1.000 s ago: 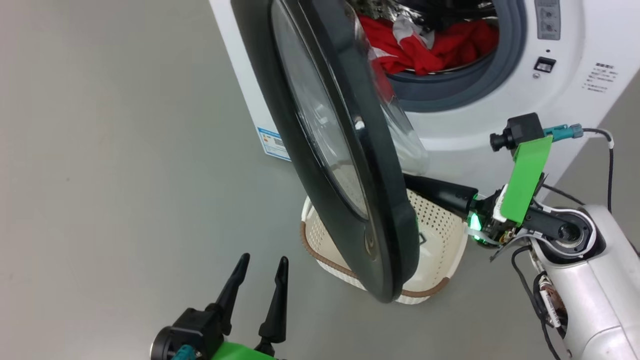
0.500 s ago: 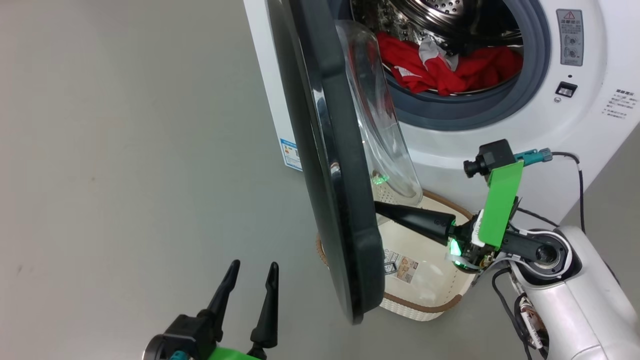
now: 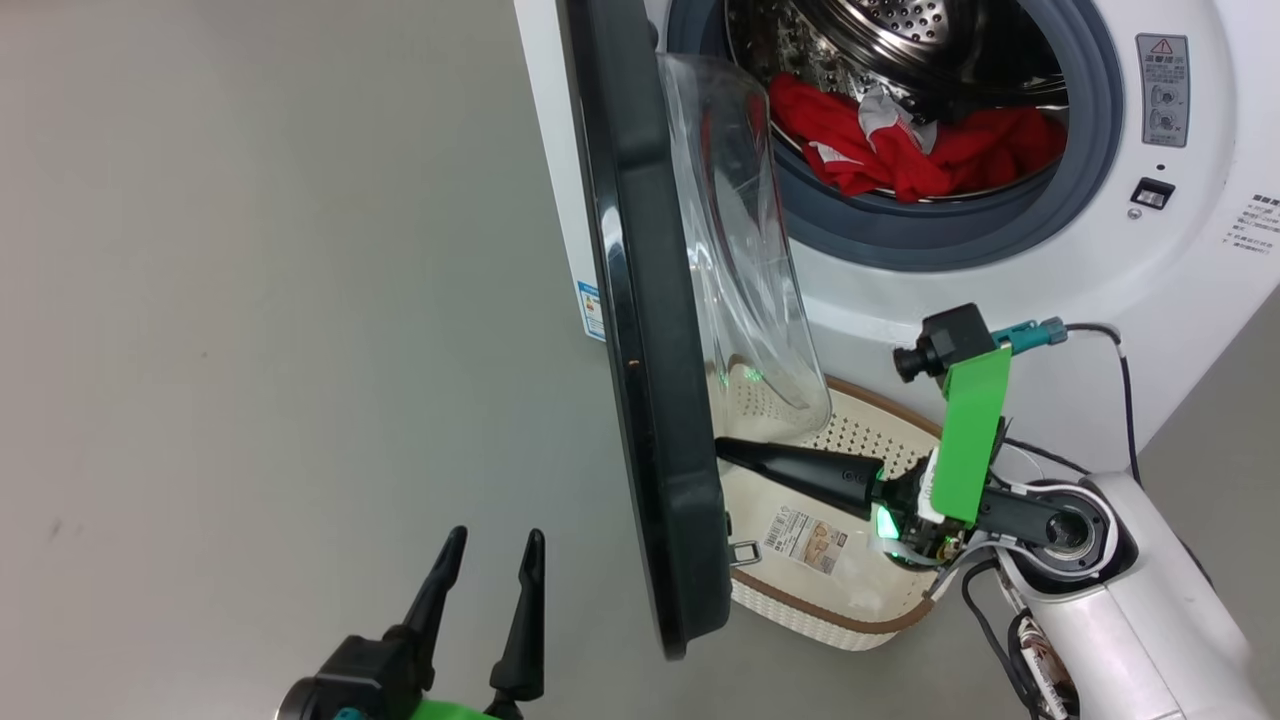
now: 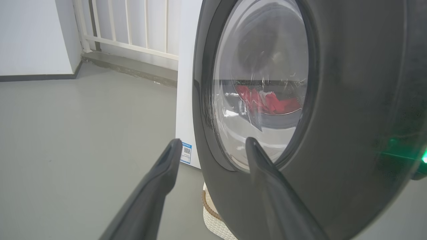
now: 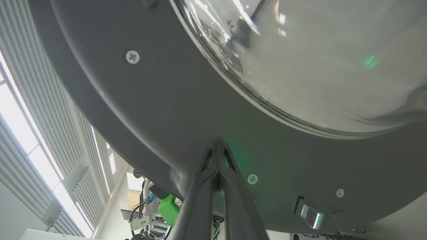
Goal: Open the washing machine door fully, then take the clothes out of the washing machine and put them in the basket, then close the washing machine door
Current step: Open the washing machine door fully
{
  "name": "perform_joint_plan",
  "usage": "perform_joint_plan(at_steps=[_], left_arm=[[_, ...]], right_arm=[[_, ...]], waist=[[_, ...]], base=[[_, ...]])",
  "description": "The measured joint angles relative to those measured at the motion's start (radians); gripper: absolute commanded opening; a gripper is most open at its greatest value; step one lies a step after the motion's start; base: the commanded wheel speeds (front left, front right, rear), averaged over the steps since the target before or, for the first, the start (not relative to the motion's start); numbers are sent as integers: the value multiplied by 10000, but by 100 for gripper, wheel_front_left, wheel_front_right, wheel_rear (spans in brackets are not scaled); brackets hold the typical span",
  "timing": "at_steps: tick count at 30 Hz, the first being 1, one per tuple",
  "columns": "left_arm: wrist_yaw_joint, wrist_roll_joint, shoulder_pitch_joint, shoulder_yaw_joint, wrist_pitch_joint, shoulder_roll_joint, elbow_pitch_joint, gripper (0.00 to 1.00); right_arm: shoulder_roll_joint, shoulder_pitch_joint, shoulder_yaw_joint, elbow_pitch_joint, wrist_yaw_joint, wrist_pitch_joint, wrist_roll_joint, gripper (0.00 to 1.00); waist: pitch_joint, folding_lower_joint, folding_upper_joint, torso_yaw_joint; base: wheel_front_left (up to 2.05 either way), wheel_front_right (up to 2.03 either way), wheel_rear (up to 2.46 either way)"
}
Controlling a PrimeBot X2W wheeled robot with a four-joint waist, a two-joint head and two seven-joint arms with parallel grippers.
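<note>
Standing edge-on in the head view, the door (image 3: pixel 650 400) is roughly square to the washer (image 3: pixel 1000 300): part open, not fully. The right gripper (image 3: pixel 725 447) is clenched, tips together, and set against the door's grey inner face below the glass bowl (image 3: pixel 740 250); the right wrist view shows the tips (image 5: pixel 218 143) meeting that face near a screw. The left gripper (image 3: pixel 496 532) is spread, holds nothing, and hangs apart from the door on its outer side.

Handling, judged: the door is rigid and swings on its hinge. Its glossy rim is likely slippery, so a flat push on the inner face near the free edge suits; keep off the glass. The clothes (image 3: pixel 900 160) are soft and limp and will likely drape and catch on the grey ring; pinch a raised fold.

Containers: the drum (image 3: pixel 900 30) holds the red clothes, heaped low at its front. The basket (image 3: pixel 850 625) sits on the floor under the door and holds only a paper label (image 3: pixel 812 535).
</note>
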Motion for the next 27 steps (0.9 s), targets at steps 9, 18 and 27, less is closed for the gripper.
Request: perform_joint_plan(at_steps=[9, 18, 27], left_arm=[[0, 25, 0, 155, 0, 0, -12, 100], [-102, 165, -1, 426, 0, -4, 13, 100], [-190, 282, 1, 732, 0, -4, 59, 100]], right_arm=[[146, 69, -27, 4, 0, -372, -104, 78], [113, 648, -514, 2, 2, -970, -203, 100], [-121, 1696, -1208, -2, 2, -1684, -316, 100]], waist=[[52, 0, 0, -209], [-3, 0, 0, -710], [-88, 0, 0, -1206]], base=[[0, 0, 0], [0, 0, 0], [0, 0, 0]])
